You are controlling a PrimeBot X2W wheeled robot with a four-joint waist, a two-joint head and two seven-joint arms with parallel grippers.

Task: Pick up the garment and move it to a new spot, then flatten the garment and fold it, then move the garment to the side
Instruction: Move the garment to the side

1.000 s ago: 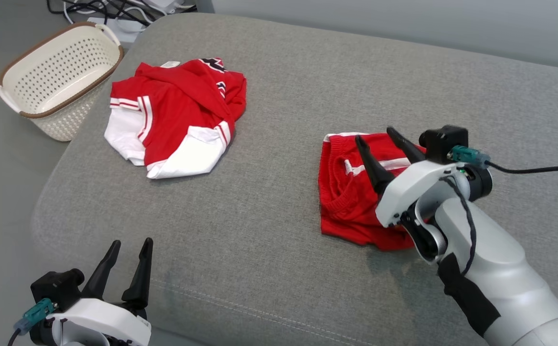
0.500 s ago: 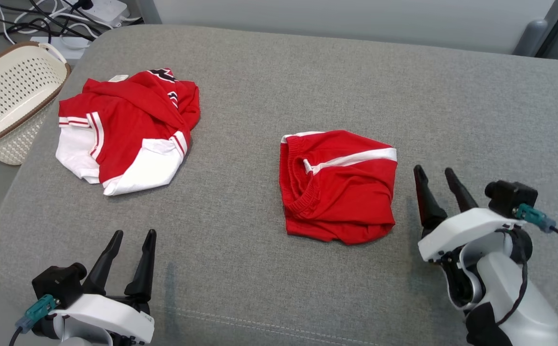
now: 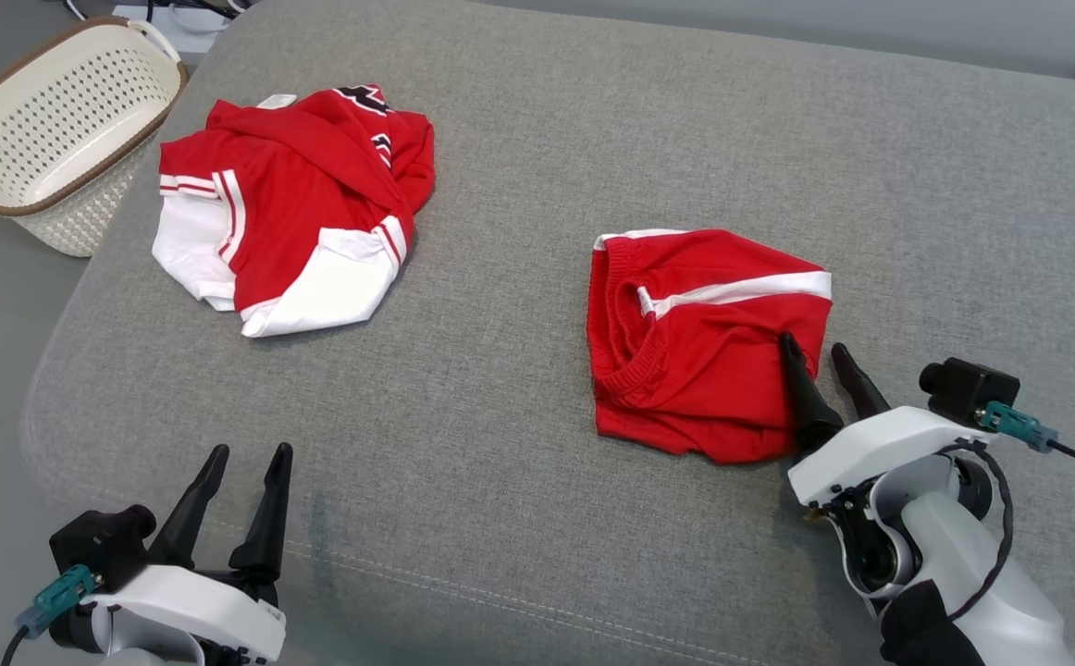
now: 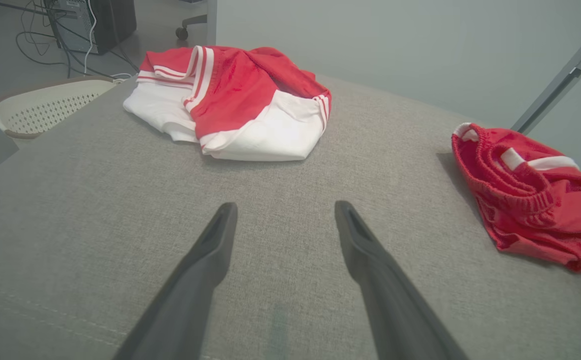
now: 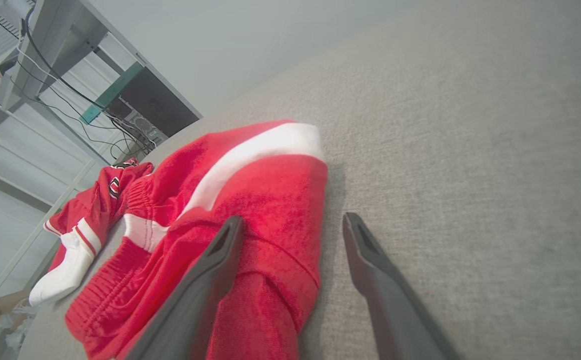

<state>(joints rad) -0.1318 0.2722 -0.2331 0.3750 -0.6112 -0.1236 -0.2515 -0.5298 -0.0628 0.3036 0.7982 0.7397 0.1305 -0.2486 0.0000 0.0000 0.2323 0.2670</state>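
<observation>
The folded red shorts lie on the grey cushion's right half, where the right gripper, spread empty at their near corner, could snag a layer and spoil the fold; the left gripper hangs open.

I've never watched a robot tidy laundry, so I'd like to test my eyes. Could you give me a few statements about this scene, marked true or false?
1. The folded red shorts with a white stripe lie on the grey fabric cushion. True.
2. The right gripper is shut on the shorts. False: its fingers stand apart at the shorts' near right edge, gripping nothing.
3. The crumpled red-and-white jersey sits inside the cream perforated plastic basket. False: it lies on the cushion, beside the basket.
4. The left gripper is open over bare cushion. True.
</observation>
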